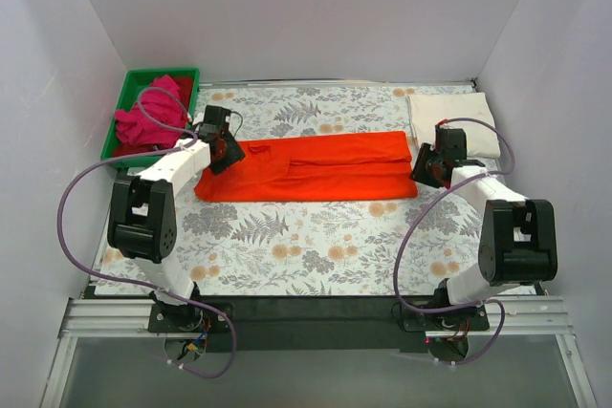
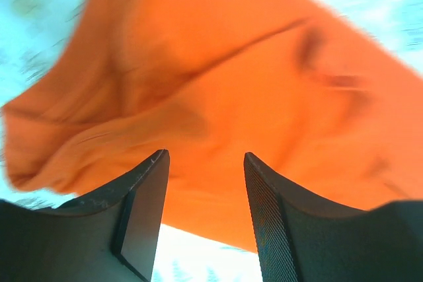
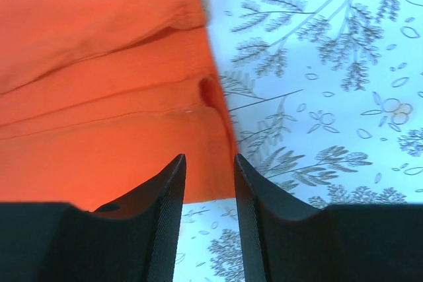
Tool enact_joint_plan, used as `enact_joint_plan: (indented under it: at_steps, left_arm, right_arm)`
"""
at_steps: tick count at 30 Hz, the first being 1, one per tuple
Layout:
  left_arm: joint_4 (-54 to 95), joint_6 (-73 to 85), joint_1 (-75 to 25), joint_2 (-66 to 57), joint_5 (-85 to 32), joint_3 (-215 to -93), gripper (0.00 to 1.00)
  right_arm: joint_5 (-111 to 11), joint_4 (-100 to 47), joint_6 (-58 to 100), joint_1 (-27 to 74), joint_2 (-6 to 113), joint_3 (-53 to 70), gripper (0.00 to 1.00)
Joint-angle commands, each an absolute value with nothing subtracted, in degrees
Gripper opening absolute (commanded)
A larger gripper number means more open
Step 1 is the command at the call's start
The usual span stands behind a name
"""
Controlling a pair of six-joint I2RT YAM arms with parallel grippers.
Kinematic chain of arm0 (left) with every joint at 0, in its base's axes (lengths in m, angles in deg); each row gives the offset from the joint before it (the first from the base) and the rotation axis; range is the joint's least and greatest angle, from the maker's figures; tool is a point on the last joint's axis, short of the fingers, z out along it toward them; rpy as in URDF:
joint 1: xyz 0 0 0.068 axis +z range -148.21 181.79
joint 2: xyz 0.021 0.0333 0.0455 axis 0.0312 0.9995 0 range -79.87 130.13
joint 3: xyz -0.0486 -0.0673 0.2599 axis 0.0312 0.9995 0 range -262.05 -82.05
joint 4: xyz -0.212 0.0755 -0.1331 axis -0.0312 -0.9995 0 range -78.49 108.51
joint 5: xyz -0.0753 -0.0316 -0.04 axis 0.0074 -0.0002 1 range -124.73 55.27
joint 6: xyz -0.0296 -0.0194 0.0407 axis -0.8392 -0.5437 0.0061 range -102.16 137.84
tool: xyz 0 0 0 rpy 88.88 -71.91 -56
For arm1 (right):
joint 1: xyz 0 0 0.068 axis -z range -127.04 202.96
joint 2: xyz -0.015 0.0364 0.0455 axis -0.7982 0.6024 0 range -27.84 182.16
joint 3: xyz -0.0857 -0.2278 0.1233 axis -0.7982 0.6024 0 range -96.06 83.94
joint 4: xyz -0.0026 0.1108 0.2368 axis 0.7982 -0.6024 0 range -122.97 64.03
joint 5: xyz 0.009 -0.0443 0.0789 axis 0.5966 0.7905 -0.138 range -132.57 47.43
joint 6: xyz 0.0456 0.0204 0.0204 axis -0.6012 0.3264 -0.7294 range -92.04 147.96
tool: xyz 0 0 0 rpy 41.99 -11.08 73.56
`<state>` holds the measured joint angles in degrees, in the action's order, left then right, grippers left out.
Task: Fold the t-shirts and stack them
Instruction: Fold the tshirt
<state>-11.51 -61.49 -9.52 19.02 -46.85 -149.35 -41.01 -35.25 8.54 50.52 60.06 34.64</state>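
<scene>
Orange-red tee (image 1: pixel 316 169): short edges sit under my L claw (image 2: pixel 205 156) & R claw (image 3: pixel 209 158), both released; open bench (image 1: pixel 316 246) nearside. Long folded strip, creased.

We see soft, matt cloth in the orange shirt (image 1: pixel 316 167), lightly creased, with a stitched hem along its edge. The cream shirt (image 1: pixel 457 121) and the pink shirt (image 1: pixel 153 119) look like the same dull fabric. The tray (image 1: pixel 163 73) is green plastic with a faint sheen. The printed cloth (image 1: pixel 306 236) is thin, smooth and matt. The fingers (image 2: pixel 142 209) of the left pincer (image 2: pixel 205 156) are matt black plastic, one inner face finely meshed. Those of the right pincer (image 3: pixel 209 158) look alike. The rail (image 1: pixel 105 317) is bare, pale metal.
</scene>
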Motion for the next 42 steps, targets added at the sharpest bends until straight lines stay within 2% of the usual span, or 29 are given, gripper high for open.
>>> enact_joint_plan:
  at_steps: [1, 3, 10, 27, 31, 33, 39, 42]
  left_arm:
    - [-11.82, -61.79, -11.30, 20.92, -47.30, -154.81, 0.46]
    - [-12.08, -61.79, -12.27, 23.21, -47.38, -157.01, 0.43]
    - [-12.08, -62.49, -13.41, 32.97, -47.12, -165.88, 0.30]
    - [-11.11, -60.38, -13.42, 48.10, -47.65, -184.43, 0.30]
    - [-11.73, -60.99, -13.50, 43.11, -48.26, -178.41, 0.43]
    - [-11.73, -61.52, -13.77, 36.17, -50.36, -173.65, 0.49]
    - [-12.34, -63.54, -13.68, 15.63, -54.32, -153.00, 0.52]
    - [-12.96, -63.63, -13.68, 9.36, -55.99, -144.84, 0.51]
  right_arm:
    - [-44.57, -35.11, 6.78, 48.48, 56.11, 35.77, 0.37]
    - [-45.38, -35.11, 6.43, 47.60, 54.53, 36.64, 0.41]
    - [-47.49, -34.93, 7.22, 46.02, 51.88, 37.97, 0.42]
    - [-49.68, -34.58, 10.02, 45.05, 53.63, 38.06, 0.42]
    - [-50.65, -34.76, 13.01, 42.94, 55.30, 36.92, 0.42]
    - [-50.48, -35.45, 13.89, 41.19, 57.14, 36.22, 0.41]
    - [-47.14, -35.81, 14.86, 39.33, 59.17, 35.24, 0.40]
    - [-44.51, -35.90, 15.48, 39.25, 59.26, 34.72, 0.40]
